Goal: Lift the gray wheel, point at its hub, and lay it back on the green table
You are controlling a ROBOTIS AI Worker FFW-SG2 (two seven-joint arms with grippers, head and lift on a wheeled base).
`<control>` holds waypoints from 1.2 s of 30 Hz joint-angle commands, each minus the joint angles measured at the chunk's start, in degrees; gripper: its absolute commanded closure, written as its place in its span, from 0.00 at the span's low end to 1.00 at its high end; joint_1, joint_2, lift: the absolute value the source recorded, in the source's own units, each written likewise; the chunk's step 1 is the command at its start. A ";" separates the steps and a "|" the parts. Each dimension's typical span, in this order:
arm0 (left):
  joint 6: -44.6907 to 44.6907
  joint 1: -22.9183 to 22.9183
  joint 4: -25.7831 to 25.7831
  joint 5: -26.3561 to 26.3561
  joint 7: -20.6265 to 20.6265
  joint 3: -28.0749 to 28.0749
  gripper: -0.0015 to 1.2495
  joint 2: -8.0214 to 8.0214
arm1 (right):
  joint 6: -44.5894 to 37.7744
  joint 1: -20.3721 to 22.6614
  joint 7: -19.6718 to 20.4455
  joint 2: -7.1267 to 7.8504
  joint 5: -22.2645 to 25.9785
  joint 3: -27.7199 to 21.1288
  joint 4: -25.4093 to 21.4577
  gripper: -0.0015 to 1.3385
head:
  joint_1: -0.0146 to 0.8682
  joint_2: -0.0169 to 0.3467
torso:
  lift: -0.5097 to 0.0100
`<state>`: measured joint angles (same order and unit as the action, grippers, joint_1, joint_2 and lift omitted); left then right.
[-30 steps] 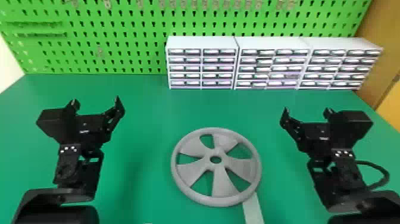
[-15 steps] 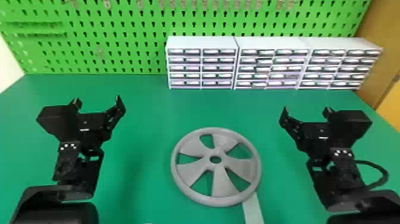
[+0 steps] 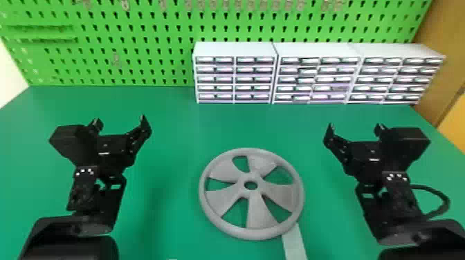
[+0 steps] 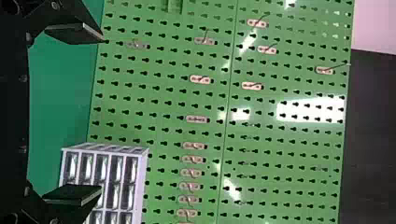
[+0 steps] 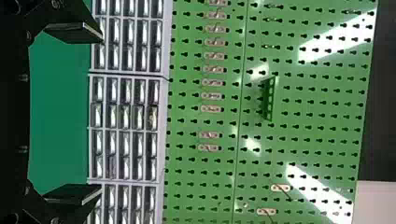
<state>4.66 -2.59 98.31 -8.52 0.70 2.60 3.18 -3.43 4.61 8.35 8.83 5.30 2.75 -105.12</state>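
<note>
Both are gaping empty: left gripper [image 3: 120,120] and right gripper [image 3: 355,126] are flanking the gray wheel [image 3: 257,212], which is lying on the green table [image 3: 173,207].

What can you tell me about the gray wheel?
The gray wheel lies flat on the green table, between the two arms. It has a thick round rim, five broad spokes with openings between them, and a hub with a central hole. It looks like matte plastic. A pale strip meets its near edge. Neither gripper touches it.
</note>
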 commanded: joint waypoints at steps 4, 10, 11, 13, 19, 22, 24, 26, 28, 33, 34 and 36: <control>0.00 0.30 -0.22 0.26 0.00 -0.84 0.12 -0.01 | 0.00 0.13 0.00 0.05 0.15 -0.56 0.00 0.12 | 0.80 0.18 | 0.80; -0.09 0.48 -0.22 0.70 0.00 -0.84 0.12 -0.01 | 0.00 -0.22 0.00 0.31 0.24 0.32 0.09 0.12 | 0.80 0.18 | 0.80; -0.09 0.57 -0.22 0.70 0.00 -0.93 0.12 -0.01 | 0.00 -0.22 0.00 0.40 0.33 0.32 0.09 0.12 | 0.80 0.18 | 0.80; -0.09 0.66 -0.31 0.79 0.00 -1.02 0.12 -0.01 | 0.00 -0.22 0.00 0.40 0.33 0.23 0.09 0.12 | 0.80 0.18 | 0.80; -0.18 0.66 -0.31 0.88 -0.08 -1.11 0.12 -0.01 | 0.00 0.04 0.00 0.40 0.41 -0.03 0.18 0.12 | 0.80 0.18 | 0.80; -0.26 0.74 -0.31 1.14 -0.08 -1.11 0.12 -0.01 | 0.00 0.04 0.00 0.49 0.41 -0.03 0.18 0.12 | 0.80 0.18 | 0.80; -0.26 0.83 -0.31 1.14 -0.08 -1.02 0.12 -0.01 | 0.00 -0.04 0.00 0.49 0.41 -0.03 0.18 0.12 | 0.80 0.18 | 0.80; -0.26 0.92 -0.31 1.14 -0.08 -1.02 0.12 -0.01 | 0.00 -0.13 0.00 0.49 0.41 -0.12 0.09 0.12 | 0.80 0.18 | 0.80; -0.35 0.92 -0.31 1.14 -0.08 -1.11 0.12 -0.01 | 0.00 -0.04 0.00 0.49 0.50 -0.21 0.18 0.12 | 0.80 0.18 | 0.80; -0.35 0.92 -0.31 1.23 -0.17 -1.02 0.12 -0.01 | 0.00 -0.04 0.00 0.40 0.50 -0.12 0.18 0.12 | 0.80 0.18 | 0.80; -0.35 0.92 -0.31 1.23 -0.17 -1.02 0.12 -0.01 | 0.00 -0.04 0.00 0.40 0.50 -0.12 0.18 0.12 | 0.80 0.18 | 0.80; -0.35 0.92 -0.31 1.23 -0.26 -0.84 0.12 -0.01 | 0.00 -0.04 0.00 0.40 0.50 -0.12 0.18 0.12 | 0.80 0.18 | 0.80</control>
<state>4.31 -1.67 98.00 -7.30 0.54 1.57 3.16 -3.43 4.59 8.35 9.28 5.80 2.59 -104.94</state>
